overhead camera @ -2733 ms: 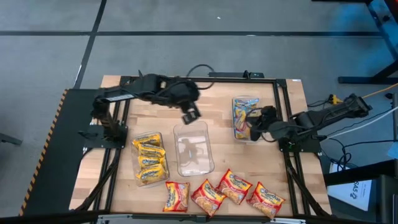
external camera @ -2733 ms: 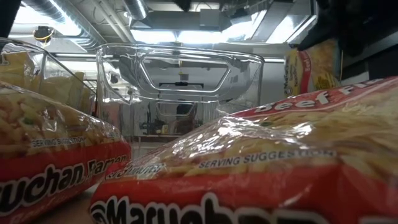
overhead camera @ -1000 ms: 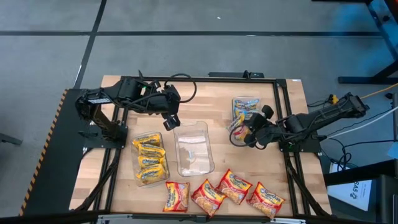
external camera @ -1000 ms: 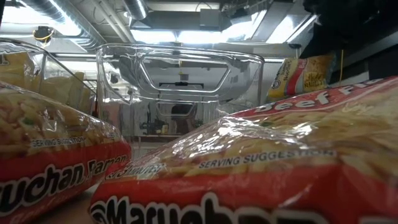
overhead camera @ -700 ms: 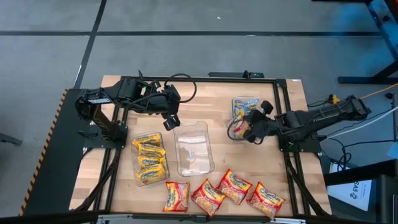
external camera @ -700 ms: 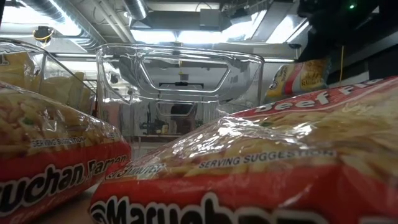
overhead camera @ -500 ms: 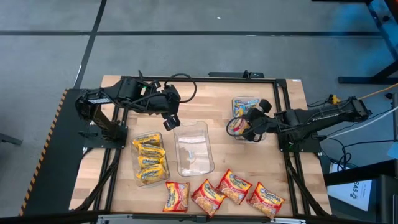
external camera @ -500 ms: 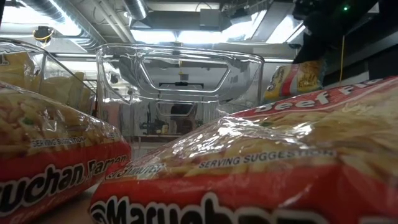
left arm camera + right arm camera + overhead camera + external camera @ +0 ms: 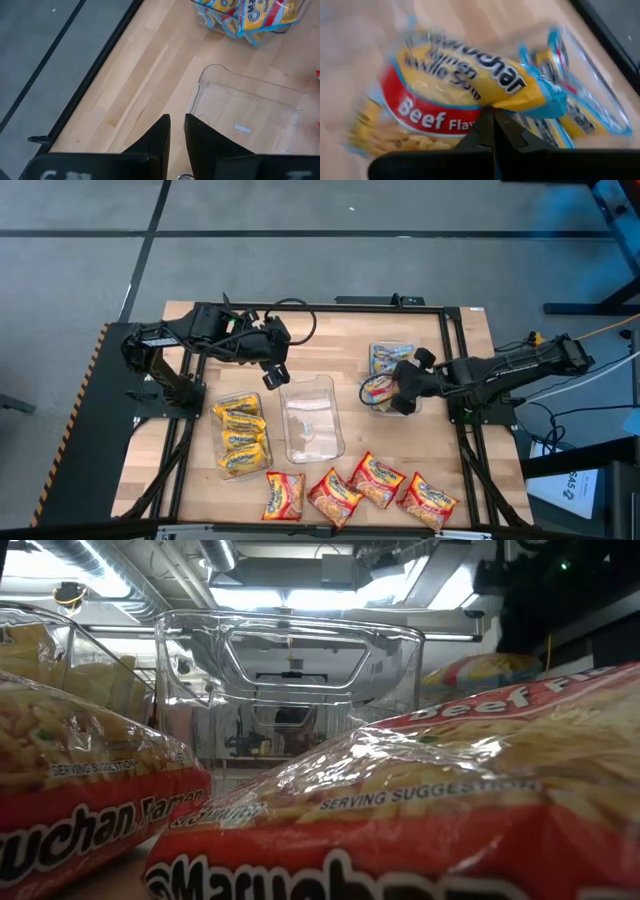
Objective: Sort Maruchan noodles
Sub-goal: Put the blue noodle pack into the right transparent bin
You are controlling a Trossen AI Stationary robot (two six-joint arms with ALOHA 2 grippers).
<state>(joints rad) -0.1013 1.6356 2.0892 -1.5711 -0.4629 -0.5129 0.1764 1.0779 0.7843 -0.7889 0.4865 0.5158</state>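
My right gripper (image 9: 392,394) is shut on a blue-edged yellow Maruchan packet (image 9: 374,389) with a red "Beef" band (image 9: 450,95). It holds the packet over the near part of the clear tray (image 9: 392,356) that contains more blue-edged packets (image 9: 580,105). The low view shows the packet (image 9: 480,670) in the air, nearly flat. My left gripper (image 9: 276,372) is part open and holds nothing, hovering off the far-left corner of the empty clear tray (image 9: 310,420). Several red-orange packets (image 9: 360,485) lie flat along the table's near edge. My right gripper pinches the packet between its two fingers at one edge (image 9: 492,102), about midway along that edge. The fingers come slanting down from the table's right side. The packet is lifted clear and sticks out toward the table's left, lying almost flat.
A third clear tray (image 9: 242,435), left of the empty one, is filled with yellow packets. A black frame (image 9: 450,380) borders the wooden table on the left, far and right sides. Bare wood lies between the empty tray and the blue-packet tray. Cables (image 9: 300,320) run near the far edge.
My right gripper has moved down, lowering the packet toward the blue-packet tray. The packet has tipped from nearly upright to almost flat. My left arm has moved a short way.
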